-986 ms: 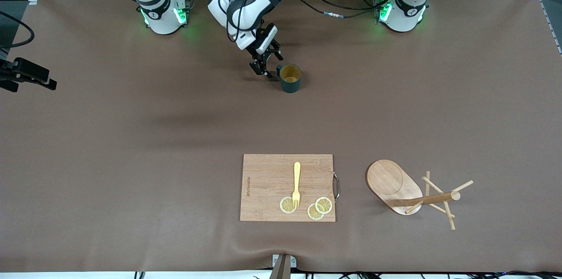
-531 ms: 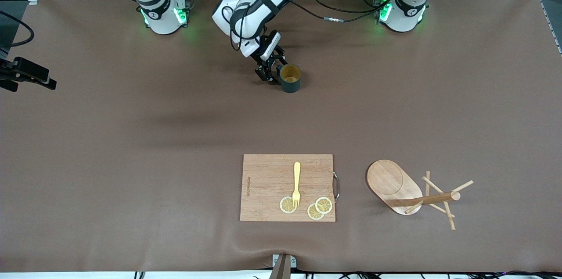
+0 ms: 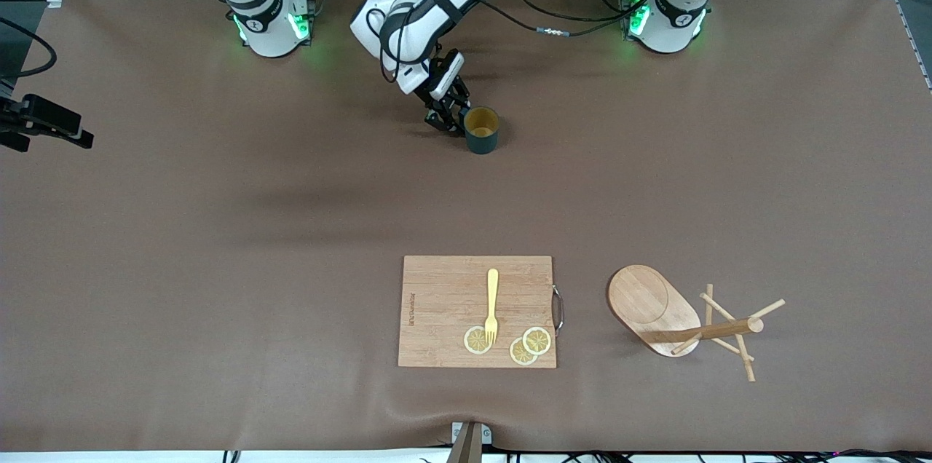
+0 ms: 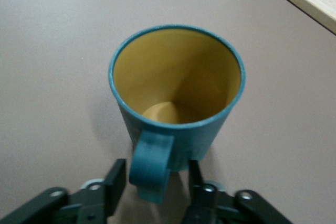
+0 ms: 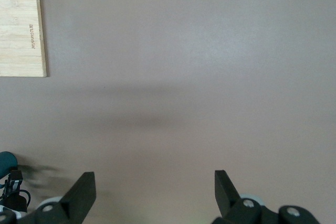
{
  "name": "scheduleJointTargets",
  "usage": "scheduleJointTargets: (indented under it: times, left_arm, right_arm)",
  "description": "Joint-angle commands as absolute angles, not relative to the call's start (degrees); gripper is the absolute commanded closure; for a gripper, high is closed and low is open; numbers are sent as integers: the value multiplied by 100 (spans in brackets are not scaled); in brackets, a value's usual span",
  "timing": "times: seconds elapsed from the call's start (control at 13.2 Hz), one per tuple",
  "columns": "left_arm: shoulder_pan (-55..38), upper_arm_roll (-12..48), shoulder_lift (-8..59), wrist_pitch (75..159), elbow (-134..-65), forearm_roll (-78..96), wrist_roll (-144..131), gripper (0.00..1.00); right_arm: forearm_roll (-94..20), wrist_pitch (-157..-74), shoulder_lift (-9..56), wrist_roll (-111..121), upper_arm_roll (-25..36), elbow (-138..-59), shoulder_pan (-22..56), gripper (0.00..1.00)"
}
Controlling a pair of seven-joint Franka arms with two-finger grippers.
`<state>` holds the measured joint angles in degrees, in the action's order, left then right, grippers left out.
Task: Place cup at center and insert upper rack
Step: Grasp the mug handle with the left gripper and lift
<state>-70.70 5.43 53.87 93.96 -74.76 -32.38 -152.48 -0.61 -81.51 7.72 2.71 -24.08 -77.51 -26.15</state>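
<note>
**Left tool at the cup handle, rack standing upright**

Count: one cup (image 3: 481, 130), one rack (image 3: 681, 321), one cutting board (image 3: 477, 311), one yellow fork (image 3: 492, 306), three lemon slices (image 3: 536, 340), two arms.

Cup: small, dark teal outside, yellowish-tan inside, one loop handle (image 4: 150, 166). Stands upright on the brown surface (image 3: 218, 244), mouth up, nothing inside. It sits close to the arm bases, about midway between them, well apart from the board and farther from the front camera than it.

Left tool (image 3: 445, 117): down at the cup, arm reaching in from its base. In the left wrist view the fingers (image 4: 113, 184) stand either side of the handle with small gaps showing; can't tell whether they are pressing it. Part-closed, no confirmed grip.

Right tool (image 5: 155, 192): fingers spread wide, holding nothing, waiting high over bare surface. Its wrist view catches a corner of the board and a sliver of the cup at the frame edge.

Rack: light wood, oval flat base, round post, thin pegs. Upright, post rising from the surface, base flat on it. Beside the board, toward the left arm's end.

Board: fork lies on it, tines over one slice; the other two slices overlap each other near the handle end.
</note>
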Motion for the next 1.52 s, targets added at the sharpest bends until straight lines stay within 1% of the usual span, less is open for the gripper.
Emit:
scheduleJointTargets:
  times: [0.0, 0.3, 0.53, 0.68, 1.06, 1.44]
  left_arm:
    - [-7146, 492, 5353, 9272, -7374, -3340, -15249, 100]
    - [-7093, 501, 5204, 9272, -7365, -3331, -14943, 100]
    - [-6751, 527, 4949, 9272, -7365, -3296, -14627, 100]
    - [-6479, 545, 4668, 9281, -7357, -3200, -14275, 100]
    - [-5689, 545, 3658, 9360, -7357, -2533, -13309, 100]
    - [-4748, 554, 2901, 9711, -7365, -1628, -12184, 100]
  right_arm:
    - [-105, -8165, 571, 290, -2461, -7928, -2733, 0]
    - [-105, -8156, 571, 290, -2470, -7928, -2733, 0]
    - [-105, -8165, 563, 281, -2478, -7928, -2716, 0]
    - [-105, -8156, 571, 281, -2479, -7928, -2716, 0]
    - [-114, -8148, 563, 281, -2479, -7919, -2716, 0]
    - [-114, -8112, 563, 281, -2487, -7910, -2725, 0]
